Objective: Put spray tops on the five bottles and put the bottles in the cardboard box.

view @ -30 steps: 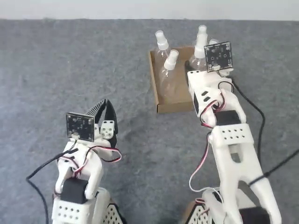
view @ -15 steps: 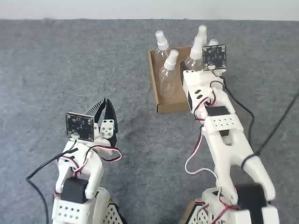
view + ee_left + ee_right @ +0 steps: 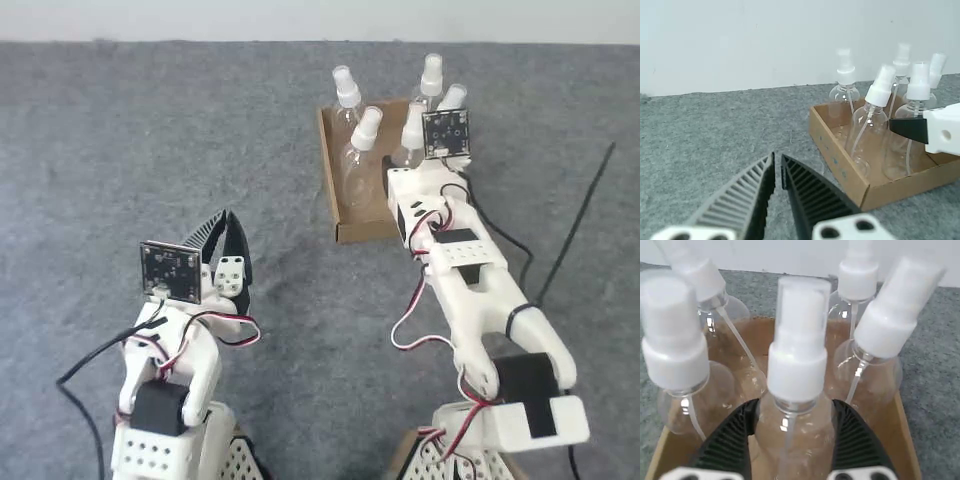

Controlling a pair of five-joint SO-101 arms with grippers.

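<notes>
Item: five capped bottles in box, one held.

The cardboard box stands on the grey surface. Four bottles stand inside it with spray tops fitted. The fifth bottle, also capped, is inside the box walls near the front, with the right gripper fingers closed around its neck. Whether its base rests on the box floor cannot be told. The left gripper is over the surface, well apart from the box, fingers a narrow slit, empty. Status, as judged: capping complete and boxing nearly so; what remains is to release the last bottle and withdraw.
</notes>
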